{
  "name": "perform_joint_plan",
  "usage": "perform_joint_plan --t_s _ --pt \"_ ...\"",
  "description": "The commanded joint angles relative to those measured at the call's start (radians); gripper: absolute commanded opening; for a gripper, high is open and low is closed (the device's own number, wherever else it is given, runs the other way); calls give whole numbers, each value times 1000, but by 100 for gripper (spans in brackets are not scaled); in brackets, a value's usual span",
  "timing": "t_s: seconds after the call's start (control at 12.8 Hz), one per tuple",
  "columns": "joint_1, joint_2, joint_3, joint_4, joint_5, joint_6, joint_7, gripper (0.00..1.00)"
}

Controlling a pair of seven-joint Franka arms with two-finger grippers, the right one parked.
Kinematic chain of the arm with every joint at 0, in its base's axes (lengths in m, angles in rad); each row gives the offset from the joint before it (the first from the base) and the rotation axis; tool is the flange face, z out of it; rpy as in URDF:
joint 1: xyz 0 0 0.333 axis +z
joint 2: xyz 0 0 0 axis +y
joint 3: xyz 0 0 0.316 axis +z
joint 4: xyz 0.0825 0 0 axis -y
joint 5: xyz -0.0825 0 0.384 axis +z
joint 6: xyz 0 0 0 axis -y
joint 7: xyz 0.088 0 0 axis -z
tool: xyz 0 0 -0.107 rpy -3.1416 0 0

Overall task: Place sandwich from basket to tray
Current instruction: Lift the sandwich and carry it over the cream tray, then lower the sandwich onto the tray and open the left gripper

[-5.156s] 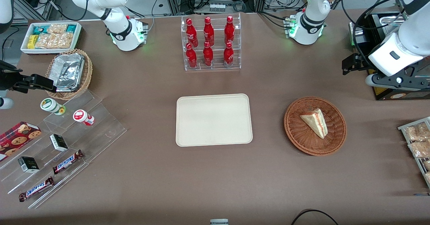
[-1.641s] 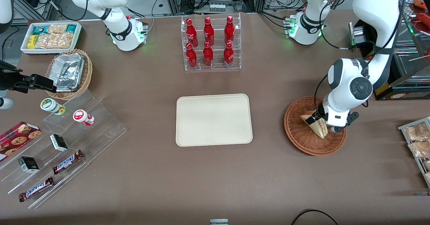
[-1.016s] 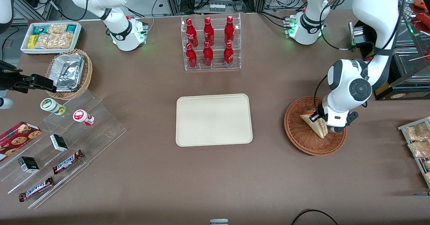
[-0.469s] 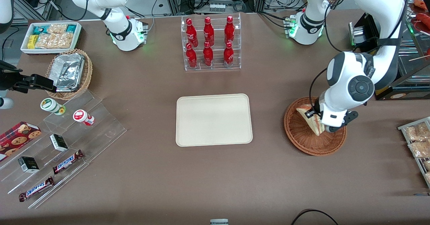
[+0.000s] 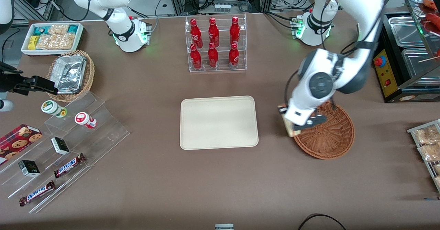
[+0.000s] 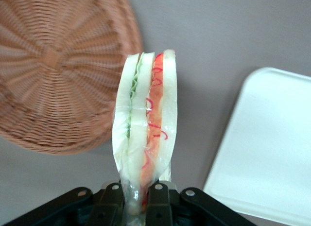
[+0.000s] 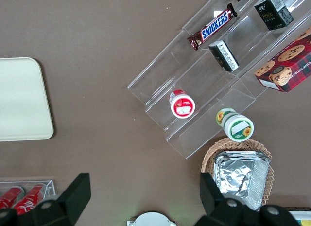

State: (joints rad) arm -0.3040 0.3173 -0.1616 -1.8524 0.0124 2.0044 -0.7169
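My left gripper (image 5: pixel 292 125) (image 6: pixel 136 194) is shut on the clear-wrapped sandwich (image 6: pixel 146 124) (image 5: pixel 288 127), holding it by one end in the air. In the front view it hangs over the edge of the reddish-brown wicker basket (image 5: pixel 330 135) that faces the tray, mostly hidden by the wrist. The basket (image 6: pixel 53 70) holds nothing now. The cream-beige tray (image 5: pixel 219 122) (image 6: pixel 272 148) lies flat mid-table, toward the parked arm's end from the gripper, with bare brown table between them.
A clear rack of red bottles (image 5: pixel 215 44) stands farther from the front camera than the tray. Toward the working arm's end are a black appliance (image 5: pixel 398 75) and a rack of snack packs (image 5: pixel 428 147). Clear stepped shelves (image 5: pixel 68 144) with snacks and a tan foil-pack basket (image 5: pixel 70 73) lie toward the parked arm's end.
My gripper closed on the sandwich in the basket, lifted it out, and carried it toward the tray; it now hangs over the basket's rim. The basket is left empty.
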Motion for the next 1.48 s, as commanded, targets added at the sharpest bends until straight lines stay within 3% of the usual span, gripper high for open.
perform_joint_plan --t_s 0.0,0.31,0.7,1.41 --pt "-99 119 11 161 0 -29 -50 0" --pt "-249 287 11 347 0 -26 -127 0" --pt "-354 456 13 556 1 -27 -213 0" --pt "-406 551 16 634 11 -21 -275 0"
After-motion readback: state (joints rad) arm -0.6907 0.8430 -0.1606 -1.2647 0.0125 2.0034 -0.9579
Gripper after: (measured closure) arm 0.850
